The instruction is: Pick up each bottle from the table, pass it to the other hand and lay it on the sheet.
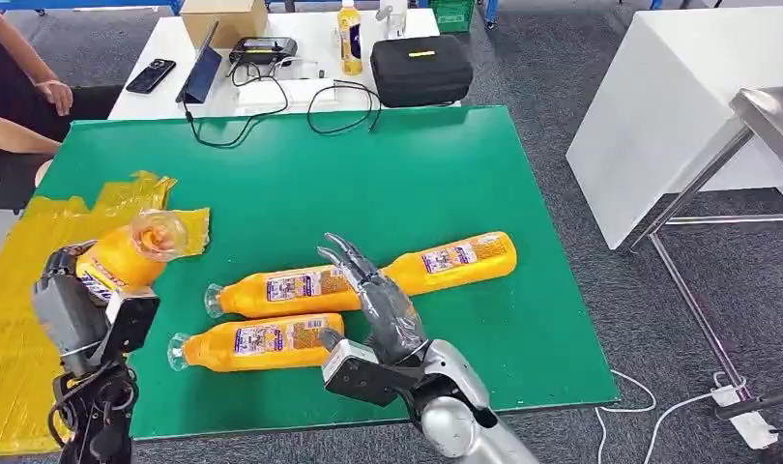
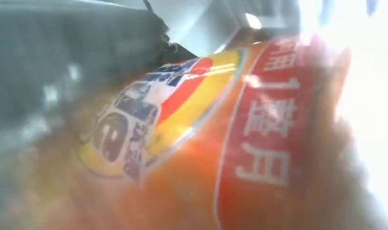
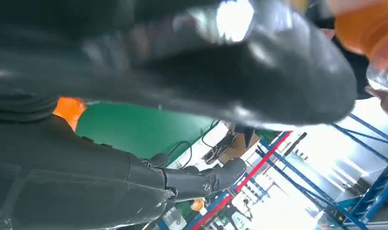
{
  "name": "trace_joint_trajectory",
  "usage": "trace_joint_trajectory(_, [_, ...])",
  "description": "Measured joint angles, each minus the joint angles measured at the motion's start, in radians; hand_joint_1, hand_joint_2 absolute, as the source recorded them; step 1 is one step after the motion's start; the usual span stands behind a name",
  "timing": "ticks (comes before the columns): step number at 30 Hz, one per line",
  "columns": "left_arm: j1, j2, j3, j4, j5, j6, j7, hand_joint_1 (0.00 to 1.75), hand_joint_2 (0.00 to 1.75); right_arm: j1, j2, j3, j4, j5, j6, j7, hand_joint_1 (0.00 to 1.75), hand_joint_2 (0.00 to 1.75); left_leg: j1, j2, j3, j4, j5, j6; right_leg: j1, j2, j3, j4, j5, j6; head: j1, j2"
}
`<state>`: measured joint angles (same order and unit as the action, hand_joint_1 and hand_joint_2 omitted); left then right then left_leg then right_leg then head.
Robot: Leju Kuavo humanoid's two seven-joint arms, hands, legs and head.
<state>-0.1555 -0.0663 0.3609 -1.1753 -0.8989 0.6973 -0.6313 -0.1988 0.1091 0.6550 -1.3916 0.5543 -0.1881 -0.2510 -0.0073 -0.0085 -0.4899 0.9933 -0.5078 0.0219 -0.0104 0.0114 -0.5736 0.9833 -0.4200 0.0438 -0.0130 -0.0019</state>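
**Left hand grips one orange bottle; three lie on the green mat**

Beyond the mat, at 12 o'clock, a white table (image 1: 165, 48) carries a black case (image 1: 421, 70), a cardboard box (image 1: 223, 19), a phone (image 1: 150, 75), a controller (image 1: 262, 48), cables and an upright drink bottle (image 1: 349, 37). A person's arm (image 1: 20, 135) rests at 10 o'clock.

The left hand (image 1: 83, 309) grasps an orange bottle (image 1: 127, 253), neck tilted up, above the yellow sheet (image 1: 40, 251) at 9 o'clock. The right hand (image 1: 373, 295) is released, fingers spread, over the middle bottle (image 1: 276, 290); it does not touch it. Another bottle (image 1: 257, 343) lies just nearer, a third (image 1: 455, 259) toward 3 o'clock.

The green mat (image 1: 388, 174) sits over grey carpet, with a white cabinet (image 1: 658, 106) at 2 o'clock.
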Motion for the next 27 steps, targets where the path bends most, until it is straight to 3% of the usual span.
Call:
trace_joint_trajectory(6, [-0.043, 0.017, 0.198, 0.019, -0.379, 0.003, -0.05, 1.75, 1.75, -0.03, -0.017, 0.015, 0.018, -0.003, 0.018, -0.004, 0.0, 0.0, 0.0, 0.003, -0.001, 0.0, 0.0, 0.0, -0.001, 0.001, 0.0, 0.0, 0.0, 0.0, 0.0, 0.0])
trace_joint_trajectory(12, [-0.05, 0.031, 0.309, 0.009, -0.512, 0.003, -0.029, 1.75, 1.75, -0.048, -0.019, 0.035, 0.04, -0.027, 0.013, -0.012, 0.0, 0.0, 0.0, -0.001, -0.002, 0.0, 0.0, 0.0, 0.0, 0.0, -0.001, -0.001, 0.0, 0.0, 0.0, 0.0])
trace_joint_trajectory(19, [-0.039, 0.091, 0.267, 0.033, -0.613, 0.003, 0.255, 1.75, 1.75, -0.052, -0.022, 0.06, 0.064, -0.049, -0.01, -0.024, 0.0, 0.0, 0.0, -0.001, -0.001, 0.0, 0.0, 0.0, 0.0, 0.0, -0.001, -0.001, 0.0, 0.0, 0.0, 0.0])
trace_joint_trajectory(27, [-0.038, 0.148, 0.214, 0.085, -0.626, 0.003, 0.317, 1.75, 1.75, -0.062, -0.021, 0.073, 0.091, -0.057, -0.011, -0.024, 0.0, 0.0, 0.0, 0.0, -0.001, 0.0, 0.0, 0.0, 0.0, 0.0, -0.001, -0.001, 0.0, 0.0, 0.0, 0.0])
